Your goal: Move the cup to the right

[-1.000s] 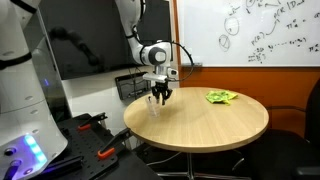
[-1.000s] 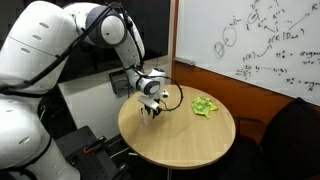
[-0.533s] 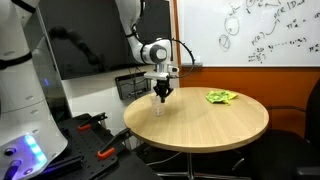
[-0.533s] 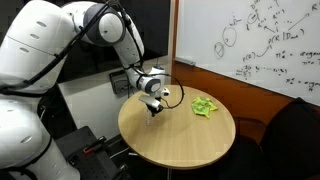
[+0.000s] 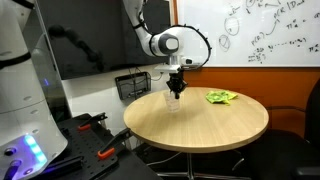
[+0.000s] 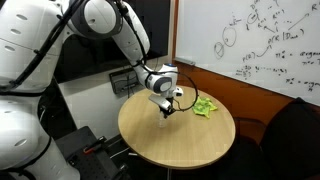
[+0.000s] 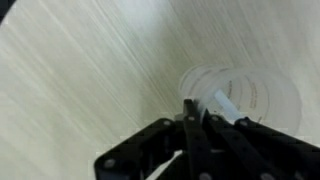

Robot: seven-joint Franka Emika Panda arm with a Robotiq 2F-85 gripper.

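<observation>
A clear plastic cup (image 7: 243,98) shows in the wrist view, seen from above, with its rim pinched between the black fingers of my gripper (image 7: 197,118). In both exterior views the gripper (image 5: 176,90) (image 6: 166,108) hangs over the round wooden table (image 5: 200,128) (image 6: 180,145), left of its middle. The cup (image 5: 175,101) is faint below the fingers, at or just above the tabletop. I cannot tell whether it touches the table.
A crumpled green thing (image 5: 221,97) (image 6: 205,106) lies on the table's far right part. A black crate (image 5: 133,85) stands behind the table's left edge. A whiteboard hangs on the back wall. Red and black tools (image 5: 95,125) lie low at left.
The gripper has moved to the right with the cup, from near the table's left edge towards its middle and closer to the green thing.
</observation>
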